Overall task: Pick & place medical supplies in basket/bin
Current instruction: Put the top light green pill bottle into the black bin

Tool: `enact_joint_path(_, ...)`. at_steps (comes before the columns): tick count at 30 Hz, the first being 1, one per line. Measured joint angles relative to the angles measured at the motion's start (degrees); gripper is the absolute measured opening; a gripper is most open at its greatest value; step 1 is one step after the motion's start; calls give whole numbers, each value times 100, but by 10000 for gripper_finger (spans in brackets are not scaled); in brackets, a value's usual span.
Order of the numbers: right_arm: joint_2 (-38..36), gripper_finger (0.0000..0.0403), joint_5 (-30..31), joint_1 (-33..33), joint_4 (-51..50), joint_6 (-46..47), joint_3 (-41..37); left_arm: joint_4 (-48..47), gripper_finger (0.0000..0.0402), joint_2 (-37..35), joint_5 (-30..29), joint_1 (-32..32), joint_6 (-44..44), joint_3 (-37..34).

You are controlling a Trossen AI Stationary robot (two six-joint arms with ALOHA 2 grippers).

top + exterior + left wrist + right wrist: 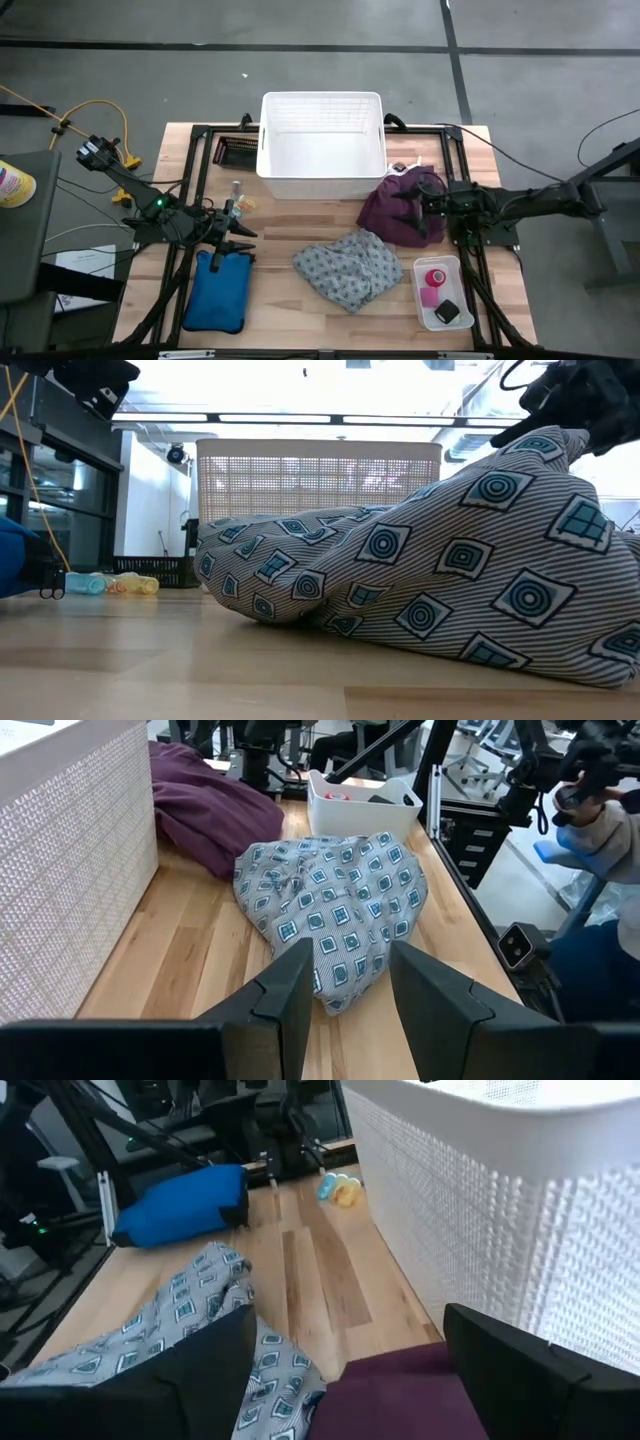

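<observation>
The right hand [408,207] hangs directly over the purple cloth [402,208], its two fingers [520,1370] spread wide and holding nothing. In its wrist view the cloth's maroon fold fills the gap between them, so the cloth lies straight below and slightly ahead of this hand. That is the relation the coming move turns on: judging from the layout, a descent and a closing of the fingers is all that is needed, with no sideways reach. The cloth is a bunched heap with no clear long axis, so the angle of the grasp should matter little.

Just beyond the cloth stands the white basket [322,146], its perforated wall close on one side of the right wrist view. The cloth sits against the basket's near right corner, so the carry would be short.

Next outward lies the grey patterned cloth [348,268], crumpled at the middle of the tabletop [290,310] and near the purple one. The left hand [231,243] waits further off, beside a blue pouch [217,290], its fingers parted and empty, pointing toward the patterned cloth. The right arm is much the nearer to the purple cloth.

Farther toward the right front corner, a small clear tray [440,292] holds the pink tape roll [434,278] and the small black block [447,312], both untouched.
</observation>
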Motion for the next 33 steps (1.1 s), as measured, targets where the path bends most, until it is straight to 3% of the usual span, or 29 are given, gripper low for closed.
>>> enact_joint_path(33,-111,309,-11,0,4,-24,-96,12,128,1,0,-1,-1,0)
